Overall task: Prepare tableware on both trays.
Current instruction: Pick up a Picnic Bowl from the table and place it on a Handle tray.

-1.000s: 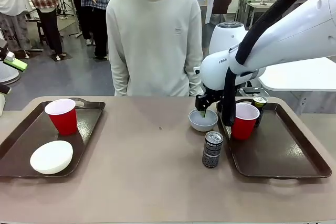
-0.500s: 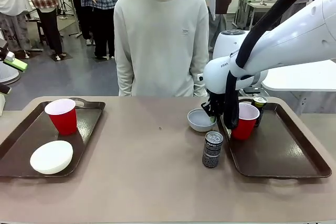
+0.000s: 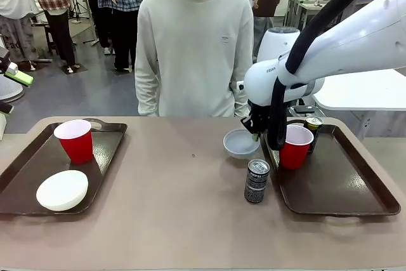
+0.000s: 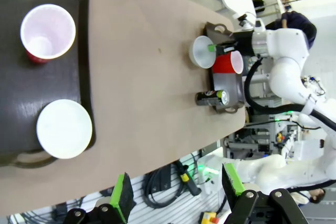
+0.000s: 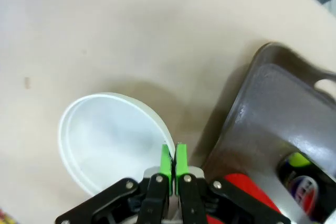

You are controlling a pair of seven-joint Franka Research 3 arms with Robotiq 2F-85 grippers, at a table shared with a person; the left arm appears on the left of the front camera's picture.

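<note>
Left tray (image 3: 25, 176) has a red cup (image 3: 75, 140) and bowl (image 3: 62, 189); right end effector (image 3: 254, 132) pinches the second bowl's (image 3: 240, 143) rim, seemingly lifted beside the right tray (image 3: 342, 191); left end effector (image 4: 178, 195) gapes empty; one can (image 3: 257, 181) remains on the table (image 3: 177, 220)

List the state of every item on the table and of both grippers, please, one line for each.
Right gripper: shut on the bowl's rim.
Bowl: tilted, pinched at its rim.
Left gripper: open, holding nothing.
Second bowl: upright on left tray.
Left cup: upright, empty.
Right cup: upright on right tray.
Can: upright on table.
</note>
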